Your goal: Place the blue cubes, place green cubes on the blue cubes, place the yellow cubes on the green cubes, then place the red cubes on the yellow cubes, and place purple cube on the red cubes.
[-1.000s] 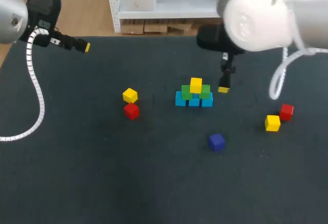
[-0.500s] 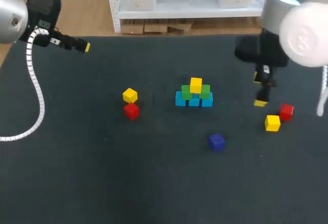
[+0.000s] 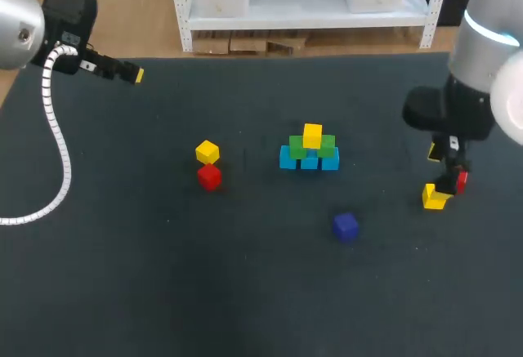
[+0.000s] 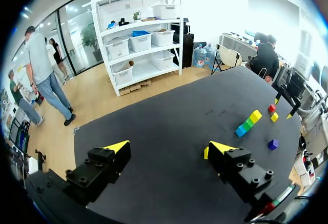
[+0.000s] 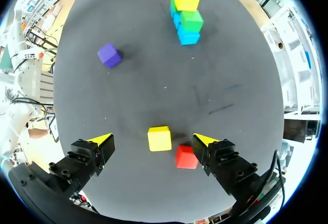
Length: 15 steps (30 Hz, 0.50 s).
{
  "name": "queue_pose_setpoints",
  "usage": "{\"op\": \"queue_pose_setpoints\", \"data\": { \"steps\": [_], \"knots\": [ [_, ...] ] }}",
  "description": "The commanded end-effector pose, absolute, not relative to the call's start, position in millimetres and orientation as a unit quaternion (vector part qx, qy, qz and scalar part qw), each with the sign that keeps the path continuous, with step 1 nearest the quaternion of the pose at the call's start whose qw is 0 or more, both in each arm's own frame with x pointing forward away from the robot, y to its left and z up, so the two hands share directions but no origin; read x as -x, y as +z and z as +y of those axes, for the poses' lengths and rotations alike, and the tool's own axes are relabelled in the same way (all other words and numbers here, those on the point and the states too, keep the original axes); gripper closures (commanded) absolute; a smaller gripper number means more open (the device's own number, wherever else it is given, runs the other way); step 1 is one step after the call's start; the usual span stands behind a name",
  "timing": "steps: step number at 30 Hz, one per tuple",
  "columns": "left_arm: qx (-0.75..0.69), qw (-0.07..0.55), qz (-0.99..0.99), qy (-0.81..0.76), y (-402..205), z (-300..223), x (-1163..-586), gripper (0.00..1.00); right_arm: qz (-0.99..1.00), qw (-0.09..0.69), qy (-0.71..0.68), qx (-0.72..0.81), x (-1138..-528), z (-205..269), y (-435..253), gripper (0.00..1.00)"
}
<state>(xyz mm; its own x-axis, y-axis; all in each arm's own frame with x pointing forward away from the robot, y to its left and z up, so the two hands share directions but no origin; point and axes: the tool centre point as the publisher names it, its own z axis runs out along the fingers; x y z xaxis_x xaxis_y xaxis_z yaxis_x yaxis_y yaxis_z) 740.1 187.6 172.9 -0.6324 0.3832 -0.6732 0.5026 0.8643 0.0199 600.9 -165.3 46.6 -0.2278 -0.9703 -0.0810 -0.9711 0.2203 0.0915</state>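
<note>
The loose yellow cube [image 5: 159, 138] lies on the table [image 3: 163, 292], well right of the stack [image 3: 310, 159], with a red cube [image 5: 186, 157] just beside it. The right gripper [image 5: 152, 141] hangs above it, fingers spread wide and holding nothing. Judge this as the yellow-on-green step. Next, lower squarely over the cube and close on it without nudging the red cube. The left gripper [image 4: 168, 147] sits at the far left, fingers apart and empty.

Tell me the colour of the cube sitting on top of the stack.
Yellow. The top cube shows best in the right wrist view.
</note>
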Motion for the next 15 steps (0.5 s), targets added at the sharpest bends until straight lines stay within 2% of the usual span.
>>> {"op": "queue_pose_setpoints", "data": {
  "steps": [1,15],
  "knots": [
    [-0.248,0.352,0.898,-0.089,172.5,189.2,-740.5,0.00,0.777,0.017,0.059,0.626,-590.3,-168.3,35.5,0.00],
    [-0.248,0.352,0.898,-0.089,172.5,189.2,-740.5,0.00,0.749,-0.001,0.014,0.662,-595.1,-178.9,7.0,0.00]
  ]
}}
